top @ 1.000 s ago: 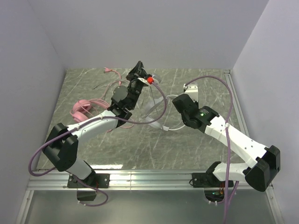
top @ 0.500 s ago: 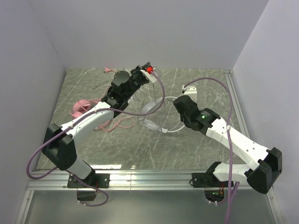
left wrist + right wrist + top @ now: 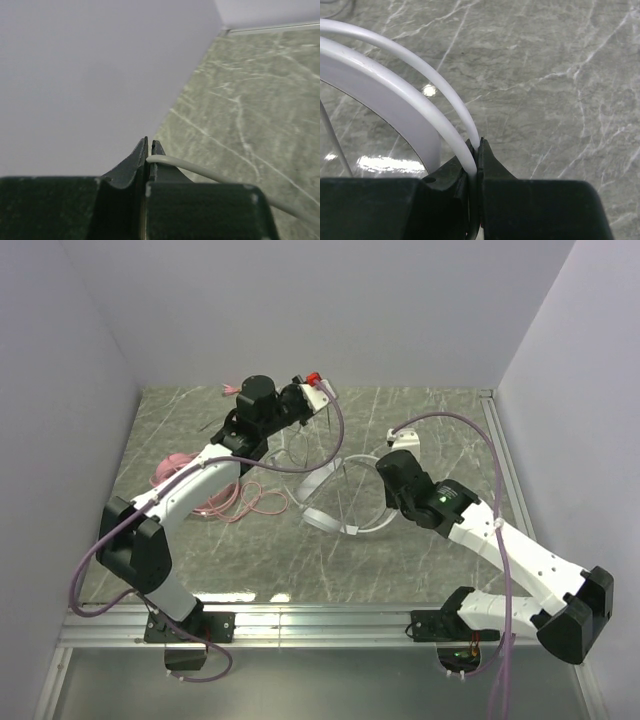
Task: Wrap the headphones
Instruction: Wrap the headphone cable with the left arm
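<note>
Left tool (image 3: pixel 149 149) pinches the white headphones' (image 3: pixel 322 518) thin cord (image 3: pixel 200 171), likely limp and slippery; right tool (image 3: pixel 478 148) clamps their headband (image 3: pixel 385 85), likely stiff, light, the better hold.

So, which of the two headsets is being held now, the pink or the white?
The white headset: the right jaws pinch its band, the left jaws its thin cord. The pink headset lies apart on the table.

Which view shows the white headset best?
Top external: the white headset shows nearly whole. Right wrist shows only a stretch of it pinched in the right gripper; left wrist only the thin cord.
</note>
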Available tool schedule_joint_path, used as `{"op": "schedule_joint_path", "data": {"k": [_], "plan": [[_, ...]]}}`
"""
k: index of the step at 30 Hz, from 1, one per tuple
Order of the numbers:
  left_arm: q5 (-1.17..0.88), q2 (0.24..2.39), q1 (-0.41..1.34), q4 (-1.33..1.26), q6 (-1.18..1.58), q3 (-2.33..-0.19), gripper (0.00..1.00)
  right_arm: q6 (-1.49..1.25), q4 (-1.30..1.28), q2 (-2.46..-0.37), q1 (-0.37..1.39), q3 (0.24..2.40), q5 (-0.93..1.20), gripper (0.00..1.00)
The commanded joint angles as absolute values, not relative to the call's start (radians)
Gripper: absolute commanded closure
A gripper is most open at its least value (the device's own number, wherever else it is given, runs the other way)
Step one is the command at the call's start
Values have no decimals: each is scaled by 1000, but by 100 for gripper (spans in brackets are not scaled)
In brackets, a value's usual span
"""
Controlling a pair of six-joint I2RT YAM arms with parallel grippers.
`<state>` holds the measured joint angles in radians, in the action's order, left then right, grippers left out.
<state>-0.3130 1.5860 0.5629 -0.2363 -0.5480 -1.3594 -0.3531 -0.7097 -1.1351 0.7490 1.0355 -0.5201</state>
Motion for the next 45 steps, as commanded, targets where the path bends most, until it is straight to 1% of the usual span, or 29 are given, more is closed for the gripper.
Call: {"op": "schedule_joint_path", "data": {"k": [1,7,13,15,18,21,26,32,35,36,41,45], "plan": [[-478,1612,535,-253,-468,-1427,100,-318,-663,-1071,773,1038,-437,100],[-555,1692,528,-279,-368,-1457,100,-310,-667,-1037,792,1054,-413,100],[-620,1741,505,-356,-223,-1428,99,-314,-666,-996,792,1074,-385,100],[-640,1744,491,-396,-152,-1398,99,-313,-660,-983,792,1081,-374,100],[-670,1730,483,-443,-81,-1342,94,-321,-647,-962,792,1101,-368,100],[-692,1721,483,-475,-25,-1289,92,-325,-638,-954,792,1127,-365,100],[-713,1712,483,-558,112,-1210,91,-316,-615,-951,792,1170,-348,100],[-749,1706,483,-739,260,-1129,92,-307,-630,-957,792,1265,-345,100],[-764,1686,483,-848,323,-1072,91,-298,-646,-971,792,1321,-354,100],[-768,1678,485,-908,368,-1040,89,-293,-658,-983,792,1372,-362,100],[-744,1671,503,-969,431,-993,85,-293,-661,-1019,792,1434,-351,100],[-712,1672,532,-996,431,-973,80,-301,-673,-1058,792,1511,-345,100]]}}
